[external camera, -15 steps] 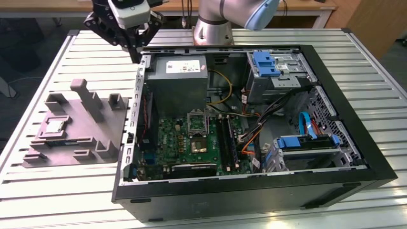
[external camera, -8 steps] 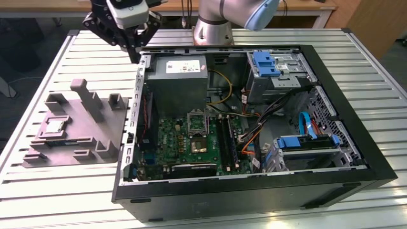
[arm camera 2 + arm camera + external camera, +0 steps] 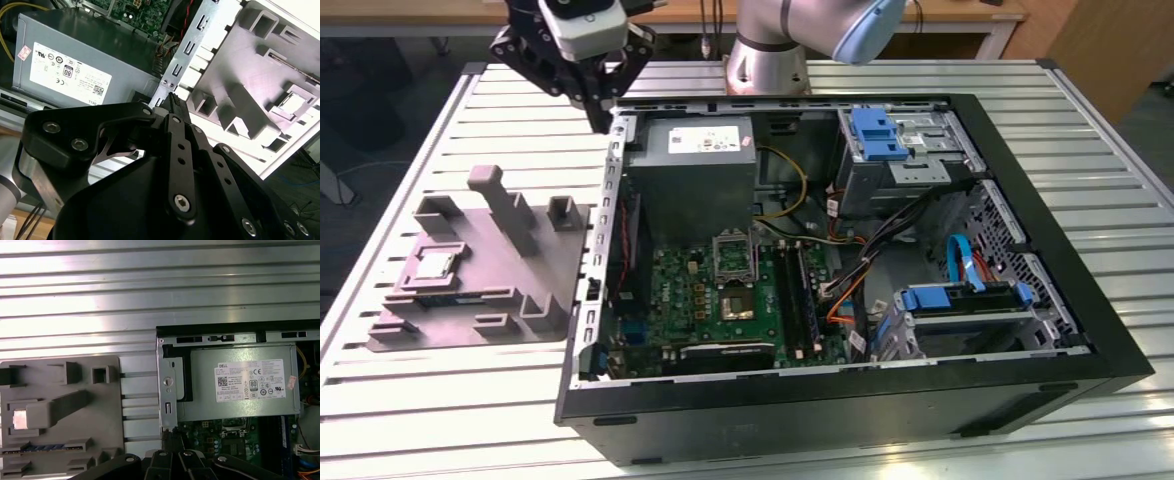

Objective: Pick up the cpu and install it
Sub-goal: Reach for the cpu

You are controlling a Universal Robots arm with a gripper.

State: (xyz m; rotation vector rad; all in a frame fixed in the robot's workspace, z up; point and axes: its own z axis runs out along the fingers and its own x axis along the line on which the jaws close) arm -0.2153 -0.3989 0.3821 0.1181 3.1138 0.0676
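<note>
**Exterior view:** The arm's gripper point(image 3: 600, 118) hung near a back corner of the open computer case point(image 3: 854, 410), on the exterior view's left. Its fingers were drawn together with nothing between them. The cpu point(image 3: 434, 265) lay well apart from it, seated in a recess of the grey fixture block point(image 3: 520, 290). That block stood on the slatted metal table point(image 3: 1121, 150), just beside the case. Inside the case, the grey power supply point(image 3: 700, 190) sat next to the green motherboard point(image 3: 707, 300), which carried the silver socket frame point(image 3: 734, 250).

**Second wrist view:** The black gripper point(image 3: 173, 99) tapered to 1 closed tip in front of the case's perforated metal edge. The power supply point(image 3: 75, 45) lay to one side of that edge and the fixture block point(image 3: 250, 75) to the other. The cpu point(image 3: 292, 102) showed as a pale square in a pocket of the block, clear of the fingers.

**First wrist view:** The gripper point(image 3: 168, 436) pointed at the case corner with its fingers closed and empty. The power supply point(image 3: 200, 385) lay inside the case, and the table point(image 3: 150, 290) spread beyond it. The cpu point(image 3: 20, 419) gleamed in its pocket on the far side of the fixture block point(image 3: 105, 440), with most of the block between it and the fingertips.
</note>
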